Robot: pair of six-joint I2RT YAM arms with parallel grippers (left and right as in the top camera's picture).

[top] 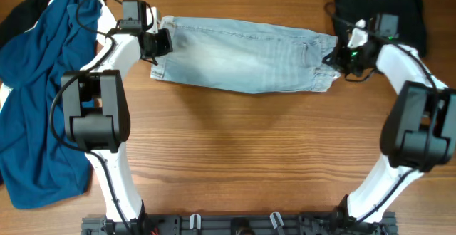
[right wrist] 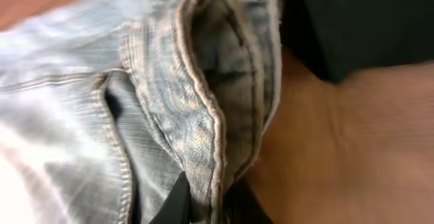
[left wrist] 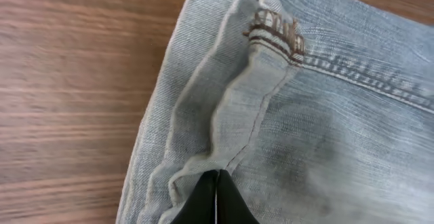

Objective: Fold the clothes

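Note:
The pale light-blue denim shorts (top: 242, 55) lie spread across the far middle of the table, long side left to right. My left gripper (top: 158, 44) sits at their left end. In the left wrist view its black fingers (left wrist: 217, 183) are pressed together on a raised fold of denim (left wrist: 237, 115) by a frayed seam. My right gripper (top: 340, 58) sits at their right end. In the right wrist view its fingers (right wrist: 203, 200) pinch the thick hemmed edge (right wrist: 203, 115), which stands up between them.
A deep-blue garment (top: 35, 85) with dark cloth under it lies piled along the left side. A black garment (top: 381, 0) lies at the back right, close behind my right gripper, and shows in the right wrist view (right wrist: 366, 20).

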